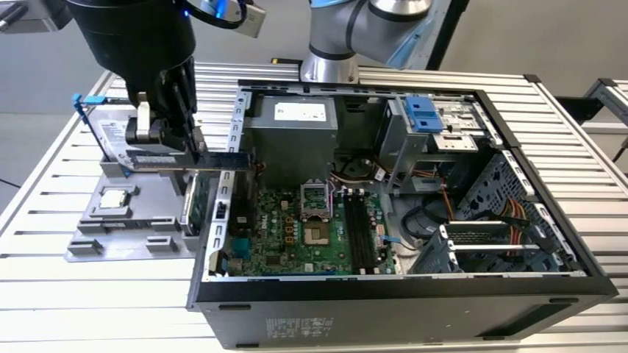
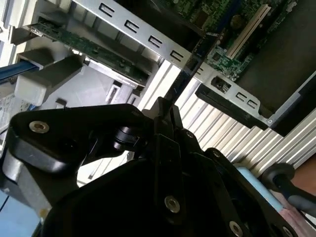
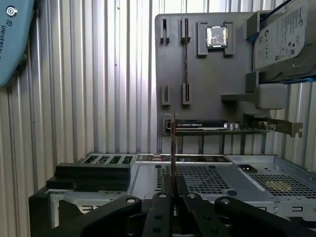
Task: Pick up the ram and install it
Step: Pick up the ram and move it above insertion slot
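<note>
Dark ram (image 1: 222, 157), clamped in the hand (image 1: 169, 147), overhangs the case wall (image 1: 235, 118), edge-on in first wrist view.

Held end of the ram (image 3: 173, 143) hidden inside the gripper (image 3: 173, 190) in the first wrist view, hard drive (image 3: 279, 42) cropped by that picture's edge, arm (image 1: 348, 33) cut off atop the exterior view

- Exterior view: bright, even light on the slatted table (image 1: 98, 309); computer case (image 1: 393, 320) interior shaded
- Second wrist view: gripper (image 2: 165, 111) dark against pale metal
- First wrist view: slats softly sheened
</note>
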`<action>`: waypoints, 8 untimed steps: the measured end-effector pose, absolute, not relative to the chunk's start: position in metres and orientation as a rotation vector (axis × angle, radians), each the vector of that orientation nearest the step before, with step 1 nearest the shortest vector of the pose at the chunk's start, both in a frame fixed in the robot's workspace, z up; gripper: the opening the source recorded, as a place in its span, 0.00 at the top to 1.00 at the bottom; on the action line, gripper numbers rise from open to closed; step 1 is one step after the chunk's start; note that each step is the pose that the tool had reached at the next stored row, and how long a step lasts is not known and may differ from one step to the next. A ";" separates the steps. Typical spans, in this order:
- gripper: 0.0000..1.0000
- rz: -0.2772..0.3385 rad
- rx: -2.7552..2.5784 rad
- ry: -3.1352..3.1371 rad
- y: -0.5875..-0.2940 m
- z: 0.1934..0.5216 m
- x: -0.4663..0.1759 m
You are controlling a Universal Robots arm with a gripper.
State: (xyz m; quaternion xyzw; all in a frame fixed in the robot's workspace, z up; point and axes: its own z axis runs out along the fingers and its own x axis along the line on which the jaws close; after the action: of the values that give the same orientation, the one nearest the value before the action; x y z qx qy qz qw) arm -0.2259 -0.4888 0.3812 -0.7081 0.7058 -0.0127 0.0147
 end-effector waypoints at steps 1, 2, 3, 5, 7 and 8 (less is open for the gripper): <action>1.00 -0.040 -2.204 2.197 -0.489 0.381 -0.224; 1.00 -0.040 -2.204 2.197 -0.489 0.381 -0.221; 1.00 -0.040 -2.204 2.197 -0.489 0.381 -0.219; 1.00 -0.040 -2.204 2.197 -0.489 0.381 -0.215; 1.00 -0.039 -2.204 2.197 -0.489 0.381 -0.210; 1.00 -0.039 -2.204 2.197 -0.489 0.381 -0.207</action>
State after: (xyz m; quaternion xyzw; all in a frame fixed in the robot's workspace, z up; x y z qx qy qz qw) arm -0.2075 -0.4888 0.3812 -0.7081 0.7059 -0.0126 0.0146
